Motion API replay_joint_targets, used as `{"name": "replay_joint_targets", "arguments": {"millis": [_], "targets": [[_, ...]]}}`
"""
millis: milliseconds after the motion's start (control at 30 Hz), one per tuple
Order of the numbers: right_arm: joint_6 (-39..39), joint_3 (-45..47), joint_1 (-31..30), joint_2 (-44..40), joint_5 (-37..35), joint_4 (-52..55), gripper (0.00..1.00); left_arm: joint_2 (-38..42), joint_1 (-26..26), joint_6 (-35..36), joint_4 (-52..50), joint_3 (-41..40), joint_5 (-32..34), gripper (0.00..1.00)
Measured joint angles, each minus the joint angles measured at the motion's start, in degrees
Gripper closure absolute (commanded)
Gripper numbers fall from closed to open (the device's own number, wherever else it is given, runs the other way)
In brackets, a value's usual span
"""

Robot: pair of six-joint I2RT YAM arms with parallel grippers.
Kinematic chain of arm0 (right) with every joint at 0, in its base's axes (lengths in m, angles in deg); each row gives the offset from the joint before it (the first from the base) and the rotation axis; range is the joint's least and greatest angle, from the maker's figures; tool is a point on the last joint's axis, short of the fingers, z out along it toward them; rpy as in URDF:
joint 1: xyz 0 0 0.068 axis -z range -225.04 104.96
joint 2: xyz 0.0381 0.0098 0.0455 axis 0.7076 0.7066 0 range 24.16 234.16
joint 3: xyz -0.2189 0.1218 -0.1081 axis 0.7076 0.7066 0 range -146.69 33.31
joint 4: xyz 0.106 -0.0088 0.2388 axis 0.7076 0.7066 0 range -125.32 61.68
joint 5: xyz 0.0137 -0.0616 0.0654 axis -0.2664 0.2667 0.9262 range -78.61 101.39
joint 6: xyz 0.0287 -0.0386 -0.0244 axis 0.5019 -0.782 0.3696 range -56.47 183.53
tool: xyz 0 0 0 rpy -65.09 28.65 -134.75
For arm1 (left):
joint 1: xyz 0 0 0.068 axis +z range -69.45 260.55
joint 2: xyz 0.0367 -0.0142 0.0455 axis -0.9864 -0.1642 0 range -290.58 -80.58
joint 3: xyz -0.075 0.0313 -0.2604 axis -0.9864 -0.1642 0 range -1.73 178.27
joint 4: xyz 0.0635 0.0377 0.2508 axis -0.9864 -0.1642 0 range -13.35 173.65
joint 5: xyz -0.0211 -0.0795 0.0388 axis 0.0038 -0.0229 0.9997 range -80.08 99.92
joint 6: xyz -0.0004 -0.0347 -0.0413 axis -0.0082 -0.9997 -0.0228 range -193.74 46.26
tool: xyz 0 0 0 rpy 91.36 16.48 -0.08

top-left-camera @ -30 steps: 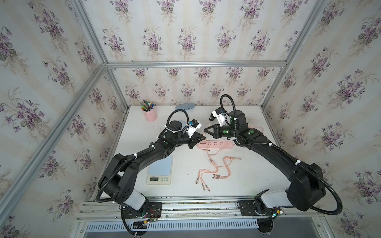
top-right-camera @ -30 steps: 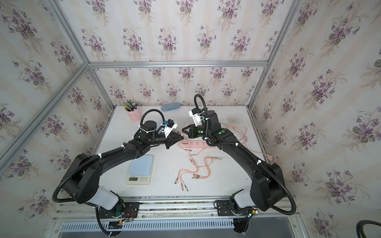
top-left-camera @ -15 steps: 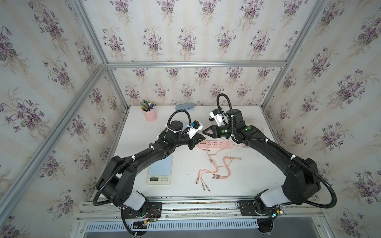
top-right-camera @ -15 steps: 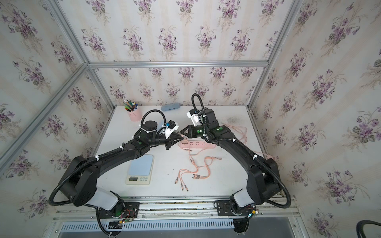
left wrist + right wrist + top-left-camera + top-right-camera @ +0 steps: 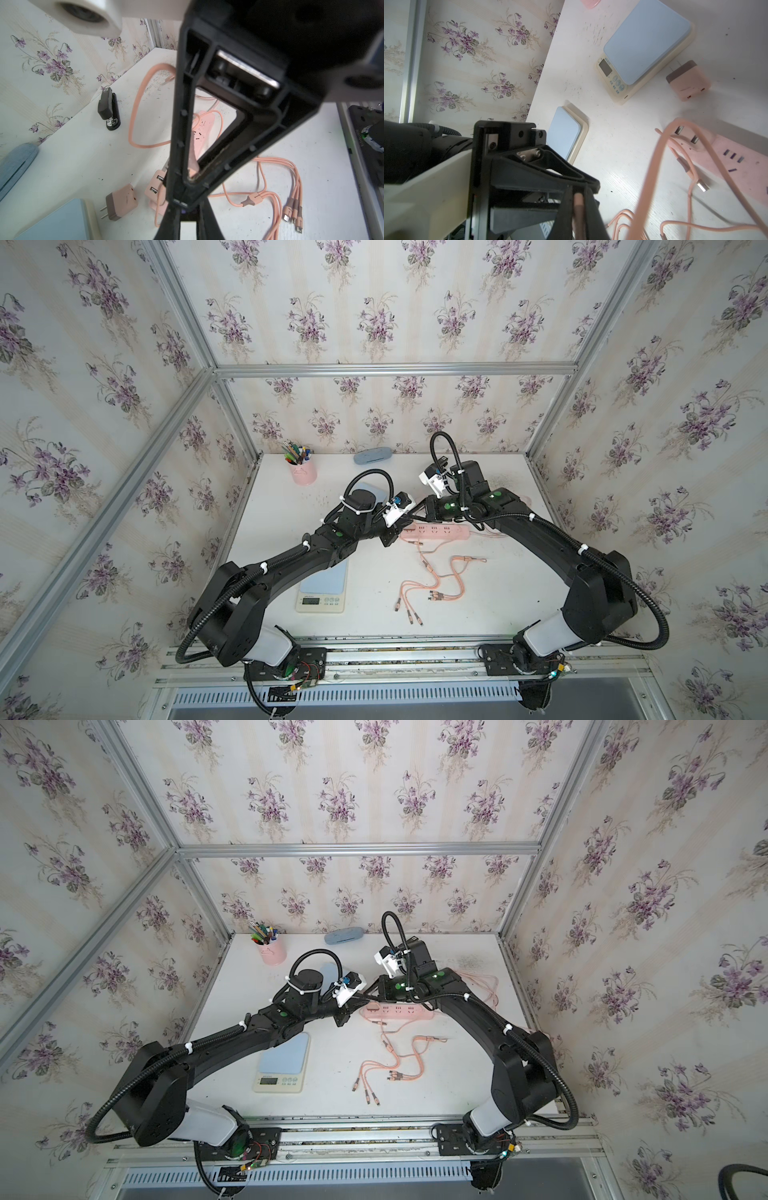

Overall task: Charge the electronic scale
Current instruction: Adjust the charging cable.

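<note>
The electronic scale (image 5: 322,589) (image 5: 282,1065), cream with a blue top, lies at the front left, partly under my left arm; the top left view shows its display end (image 5: 643,47). Both grippers meet tip to tip above the left end of the pink power strip (image 5: 440,533). My right gripper (image 5: 578,199) (image 5: 417,510) is shut on the body of a pink cable plug (image 5: 578,204). My left gripper (image 5: 187,209) (image 5: 409,521) has its fingers close together round that plug's metal end. A pink charger (image 5: 687,81) (image 5: 121,202) lies beside the second scale, farther back.
Pink multi-head cables (image 5: 432,580) sprawl in front of the strip, and a loose USB plug (image 5: 702,186) rests just in front of it. A second blue-topped scale (image 5: 565,133) lies under my left wrist. A pink pen cup (image 5: 302,470), blue case (image 5: 372,456) and black stapler (image 5: 109,110) stand at the back.
My right gripper has moved a little left toward the left gripper, so the two tips now meet. The left arm has moved a little to the right and toward the front.
</note>
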Motion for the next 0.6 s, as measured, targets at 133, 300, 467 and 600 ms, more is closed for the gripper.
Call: {"name": "replay_joint_targets", "arguments": {"millis": [133, 300, 467, 600], "targets": [[0.5, -0.5, 0.0, 0.1, -0.1, 0.4, 1.0, 0.0, -0.4, 1.2, 0.0, 0.0, 1.2, 1.0], [2.0, -1.6, 0.0, -0.1, -1.2, 1.7, 1.0, 0.0, -0.8, 2.1, 0.9, 0.0, 2.4, 0.65], [6.0, -1.1, 0.1, -1.1, -9.1, 1.9, 1.0, -0.1, -0.3, -0.5, 0.5, 0.0, 5.6, 0.37], [8.1, -0.4, -0.1, 0.0, -14.8, 2.0, 1.0, -0.9, 2.3, -6.6, 0.9, 0.0, 7.3, 0.36]]}}
